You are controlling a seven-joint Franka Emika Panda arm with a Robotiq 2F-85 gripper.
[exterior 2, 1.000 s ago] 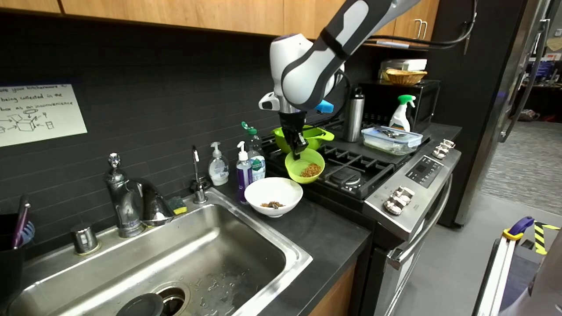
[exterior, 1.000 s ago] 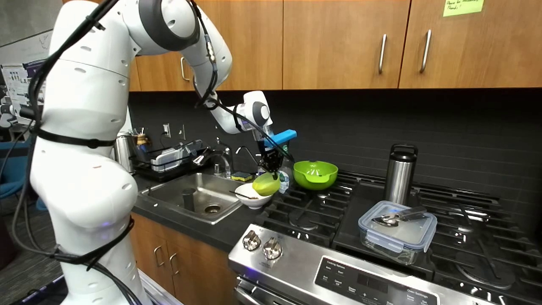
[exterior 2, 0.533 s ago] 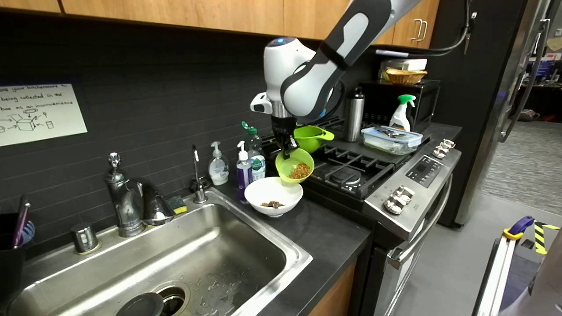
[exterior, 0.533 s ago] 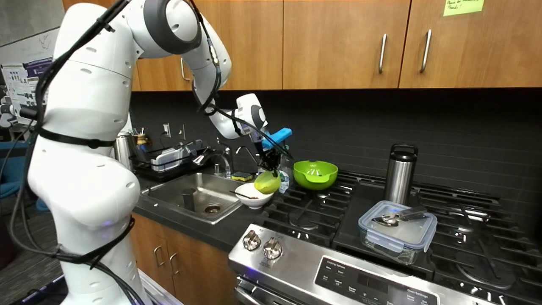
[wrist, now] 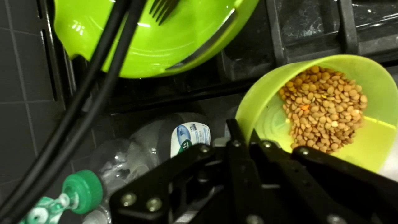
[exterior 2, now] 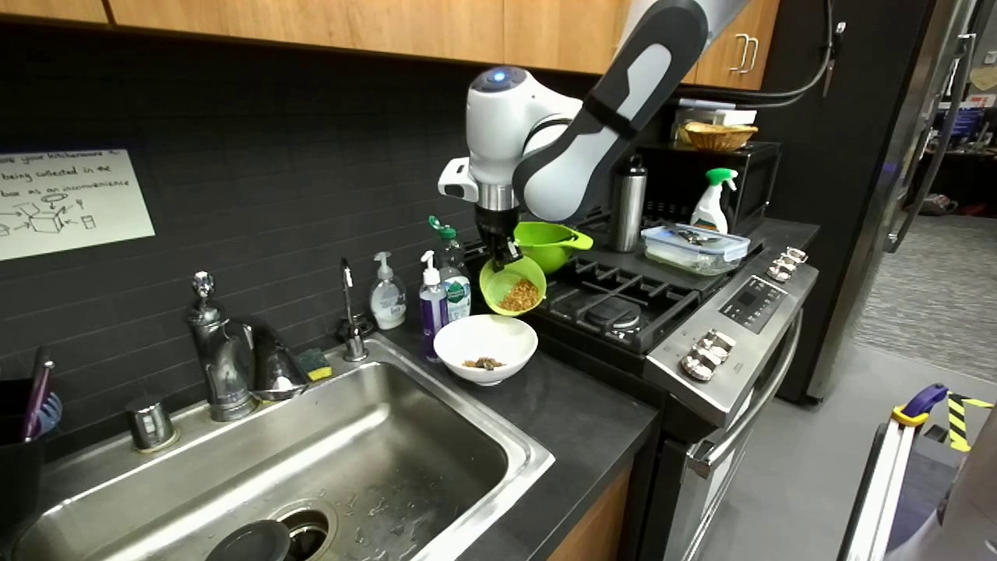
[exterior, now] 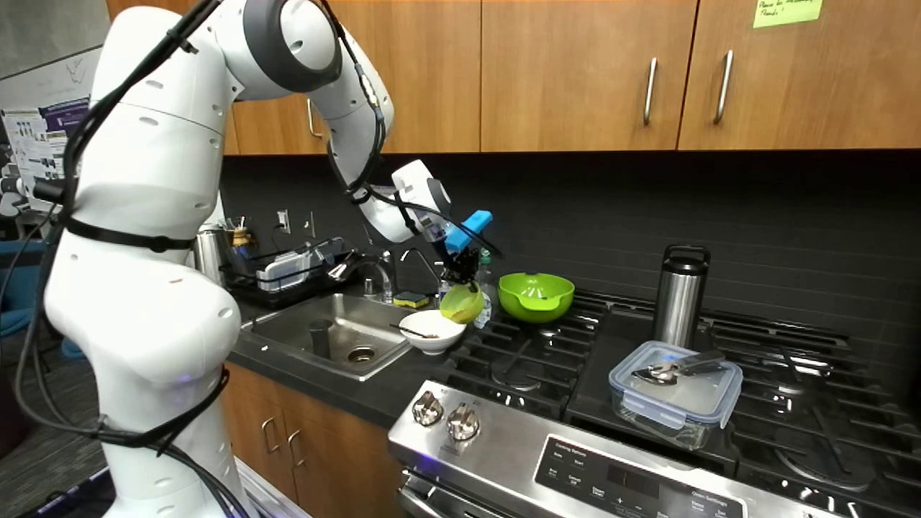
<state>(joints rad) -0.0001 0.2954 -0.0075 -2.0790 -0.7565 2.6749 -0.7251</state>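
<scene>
It's black for the hand (wrist: 244, 132), black against the pale lime green of the small bowl (wrist: 374, 87), and here are the lentils (wrist: 325, 112), tan-brown, flecked with a spot of orange and a little yellow! A far more vivid, glossy green on the mixing bowl (exterior: 536, 308), plain white for the serving bowl (exterior 2: 506, 339). The robot arm (exterior: 140, 309): white, banded in dark grey, and there's bold blue on the block (exterior: 476, 219). White and purple for the pump bottle (exterior 2: 433, 308), emerald on the dish-soap cap (exterior 2: 447, 232), dark green meeting yellow on the sponge (exterior 2: 315, 364). Fine-lined charcoal tiles (exterior 2: 257, 156), honey-brown grain on the cupboards (exterior: 583, 79)!
</scene>
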